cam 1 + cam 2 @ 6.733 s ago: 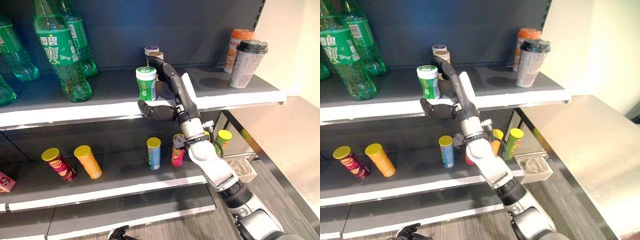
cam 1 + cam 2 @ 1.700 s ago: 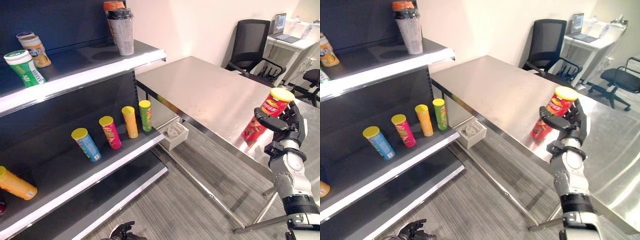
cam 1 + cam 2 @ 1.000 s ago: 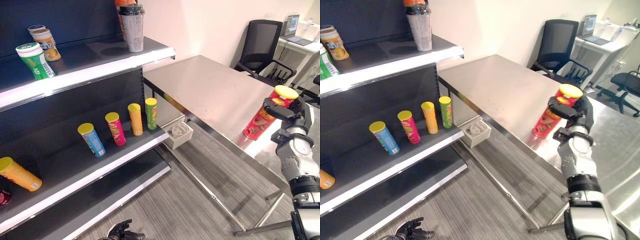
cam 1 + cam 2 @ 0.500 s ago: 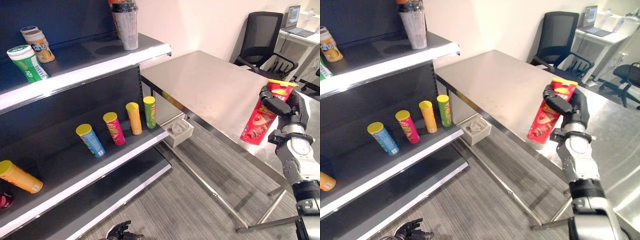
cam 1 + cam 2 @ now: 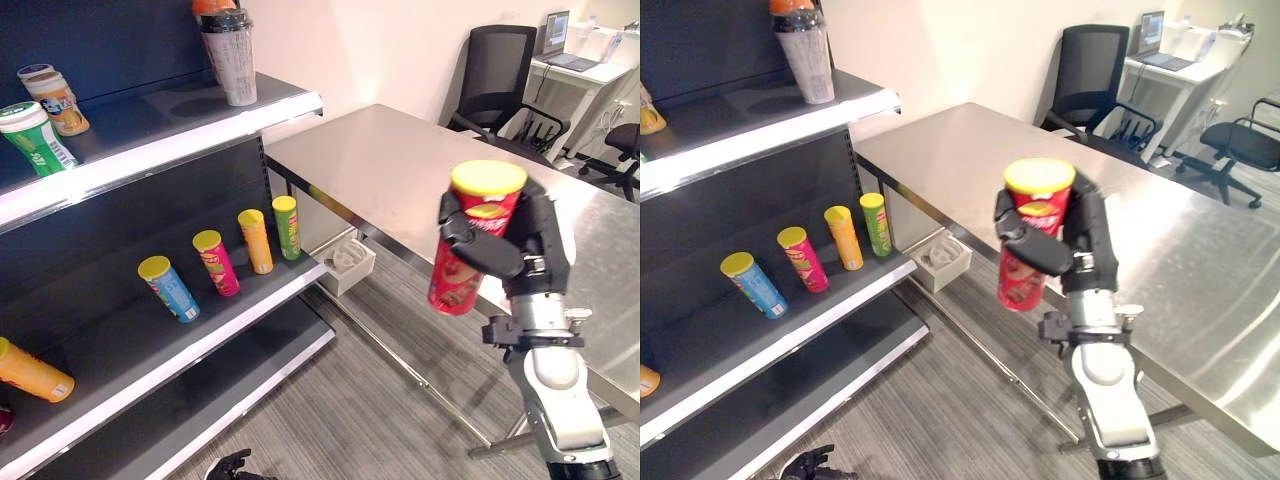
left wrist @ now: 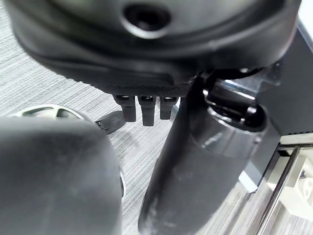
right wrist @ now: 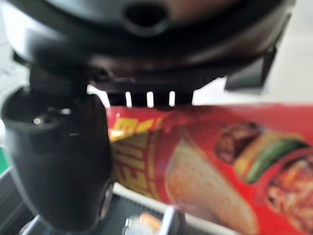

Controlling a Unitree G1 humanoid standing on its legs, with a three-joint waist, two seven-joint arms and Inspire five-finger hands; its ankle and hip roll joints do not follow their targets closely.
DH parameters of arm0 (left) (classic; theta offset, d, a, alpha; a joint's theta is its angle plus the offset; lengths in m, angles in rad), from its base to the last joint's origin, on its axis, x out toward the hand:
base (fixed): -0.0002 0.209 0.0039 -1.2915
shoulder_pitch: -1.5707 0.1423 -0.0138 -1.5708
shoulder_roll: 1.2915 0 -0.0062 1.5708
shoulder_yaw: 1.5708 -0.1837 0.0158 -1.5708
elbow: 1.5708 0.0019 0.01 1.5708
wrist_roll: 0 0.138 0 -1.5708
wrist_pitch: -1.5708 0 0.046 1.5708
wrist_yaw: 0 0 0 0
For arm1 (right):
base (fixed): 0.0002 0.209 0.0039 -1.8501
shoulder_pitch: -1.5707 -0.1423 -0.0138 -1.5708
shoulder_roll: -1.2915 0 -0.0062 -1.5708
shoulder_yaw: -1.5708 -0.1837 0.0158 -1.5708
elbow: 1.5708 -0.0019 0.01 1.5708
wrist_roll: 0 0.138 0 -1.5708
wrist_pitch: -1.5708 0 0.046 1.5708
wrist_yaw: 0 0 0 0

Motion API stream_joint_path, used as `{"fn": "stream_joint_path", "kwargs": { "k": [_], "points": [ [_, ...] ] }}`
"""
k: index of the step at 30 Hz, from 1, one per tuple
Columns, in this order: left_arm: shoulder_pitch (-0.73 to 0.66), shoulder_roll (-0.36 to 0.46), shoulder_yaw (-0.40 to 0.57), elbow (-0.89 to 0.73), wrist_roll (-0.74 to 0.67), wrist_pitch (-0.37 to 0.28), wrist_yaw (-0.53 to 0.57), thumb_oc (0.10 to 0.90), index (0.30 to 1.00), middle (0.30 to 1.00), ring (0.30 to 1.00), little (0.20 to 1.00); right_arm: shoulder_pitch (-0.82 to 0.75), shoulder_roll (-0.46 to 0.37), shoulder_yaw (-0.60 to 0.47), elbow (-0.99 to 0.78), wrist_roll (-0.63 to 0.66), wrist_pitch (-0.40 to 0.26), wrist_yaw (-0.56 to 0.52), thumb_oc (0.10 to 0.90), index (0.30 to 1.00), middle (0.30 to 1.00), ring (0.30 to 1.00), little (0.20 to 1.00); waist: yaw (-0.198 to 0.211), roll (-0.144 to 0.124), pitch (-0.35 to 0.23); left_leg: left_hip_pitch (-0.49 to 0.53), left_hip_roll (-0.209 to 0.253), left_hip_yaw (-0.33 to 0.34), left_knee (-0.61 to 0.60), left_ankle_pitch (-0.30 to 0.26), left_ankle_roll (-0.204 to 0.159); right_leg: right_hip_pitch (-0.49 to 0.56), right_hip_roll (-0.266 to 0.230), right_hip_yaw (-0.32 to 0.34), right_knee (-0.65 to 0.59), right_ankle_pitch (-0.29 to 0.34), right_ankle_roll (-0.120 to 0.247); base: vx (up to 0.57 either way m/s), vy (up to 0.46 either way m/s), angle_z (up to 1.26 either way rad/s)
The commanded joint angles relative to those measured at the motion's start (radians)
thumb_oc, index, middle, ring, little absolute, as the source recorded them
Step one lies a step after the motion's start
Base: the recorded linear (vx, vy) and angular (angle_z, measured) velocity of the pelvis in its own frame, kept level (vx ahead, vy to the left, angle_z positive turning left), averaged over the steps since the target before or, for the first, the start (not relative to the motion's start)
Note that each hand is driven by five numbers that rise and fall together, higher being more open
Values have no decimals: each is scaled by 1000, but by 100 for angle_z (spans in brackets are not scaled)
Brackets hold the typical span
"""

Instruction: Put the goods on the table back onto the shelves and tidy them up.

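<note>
Beside the steel table (image 5: 400, 170), you see shelves (image 5: 150, 150) at left. Your right hand (image 5: 520, 245) grips a red can (image 5: 470, 240) upright in the air, off the table's front edge. Left hand is open and empty.

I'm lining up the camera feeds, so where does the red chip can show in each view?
Left eye view: red chip can right of centre, gripped by the right hand, in front of the steel table.
Right eye view: just right of centre, same grip.
Right wrist view: its red printed side fills the space past the thumb.
Left wrist view: not in it.
Shared landmark: the steel table.
</note>
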Motion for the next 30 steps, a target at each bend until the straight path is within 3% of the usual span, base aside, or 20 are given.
{"fn": "stream_joint_path", "kwargs": {
  "k": [1,3,4,6,8,11,12,14,16,18,21,23,24,25,28,29,30],
  "points": [
    [-4,-19,-39,36,36,-46,27,800,900,900,900,900,-106,-10,-5,-151,-13,-143,90,400,300,300,300,300,21,3,-4,197,89,116,20,-42,-61,-60,87,63,57,-78,-105,-75,29,-4],
    [-4,-20,-39,23,32,-58,43,800,900,900,900,900,-112,-11,120,-165,-46,-141,115,400,300,300,300,300,24,3,15,180,85,118,22,-41,-59,-68,83,64,50,-70,-102,-179,62,-6],
    [-15,-15,-34,18,20,-72,70,800,900,900,900,900,-147,-18,247,-143,-69,-124,136,400,300,300,300,300,30,6,62,130,75,98,23,-34,-57,-104,66,70,44,-54,-90,-217,69,-11],
    [-25,-12,-31,17,16,-77,84,800,900,900,900,900,-171,-21,290,-115,-88,-118,129,400,300,300,300,300,33,9,84,94,68,74,23,-23,-57,-136,57,74,47,-45,-85,-276,87,-1],
    [-37,-5,-25,13,-4,-81,106,800,900,900,900,900,-190,-21,338,-70,-122,-105,116,400,300,300,300,300,52,10,102,54,44,-4,19,-38,-58,-190,32,91,53,-27,-76,-232,120,14],
    [-37,-7,-9,9,-47,-89,126,800,900,900,900,900,-188,-40,359,-50,-190,-109,90,400,300,300,300,300,65,5,107,42,32,-62,26,-70,-46,-206,-3,78,61,-13,-65,-158,200,30],
    [-48,-14,30,5,-124,-81,145,800,900,900,900,900,-191,-59,362,2,-244,-98,51,400,300,300,300,300,60,1,118,69,78,-34,75,-98,-47,-232,-62,44,88,6,-52,-262,444,34],
    [-52,-18,39,16,-115,-70,148,800,900,900,900,900,-171,-59,349,21,-253,-86,46,400,300,300,300,300,53,11,114,103,94,-62,105,-99,-66,-242,-82,58,98,15,-40,-134,430,15],
    [-57,-20,13,22,-65,-64,139,800,900,900,900,900,-130,-66,320,8,-257,-81,51,400,300,300,300,300,39,21,110,120,78,-126,125,-148,-78,-249,-115,72,101,41,-17,-49,418,2],
    [-66,-25,-19,23,-18,-57,124,800,900,900,900,900,-80,-64,282,1,-262,-71,56,400,300,300,300,300,15,21,104,131,45,-111,97,-244,-62,-266,-181,75,97,88,20,-101,495,4],
    [-82,-15,-68,-6,36,-65,101,800,900,900,900,900,-47,-36,229,8,-309,-46,20,400,300,300,300,300,-7,19,115,136,-45,-103,30,-280,-27,-307,-269,98,73,208,76,-173,520,49],
    [-89,-4,-58,4,38,-72,98,800,900,900,900,900,7,8,199,-9,-330,-38,15,400,300,300,300,300,-12,-3,121,132,-134,-97,9,-319,14,-329,-337,109,22,317,95,-186,510,38],
    [-89,-2,-58,4,38,-72,98,800,900,900,900,900,8,10,198,-10,-331,-38,15,400,300,300,300,300,-11,-6,120,131,-138,-96,9,-319,17,-331,-340,111,22,320,95,-208,499,16],
    [-94,5,-46,9,47,-72,105,800,900,900,900,900,28,33,202,-7,-331,-32,12,400,300,300,300,300,-12,-21,137,130,-177,-96,9,-334,40,-361,-373,120,23,369,95,-155,319,23],
    [-94,9,-35,9,50,-75,115,800,900,900,900,900,29,46,211,6,-350,-23,3,400,300,300,300,300,-14,-32,155,145,-201,-88,9,-349,57,-367,-380,134,31,409,95,-127,272,42],
    [-87,15,-31,-7,45,-75,122,800,900,900,900,900,44,43,208,-5,-359,-25,-9,400,300,300,300,300,-35,-47,178,148,-223,-85,9,-338,83,-392,-360,199,72,389,91,-91,175,-1],
    [-87,16,-31,-8,45,-74,122,800,900,900,900,900,45,44,208,-5,-359,-25,-9,400,300,300,300,300,-33,-49,178,149,-224,-82,9,-338,83,-397,-361,204,77,386,91,-117,249,3]
  ]
}}
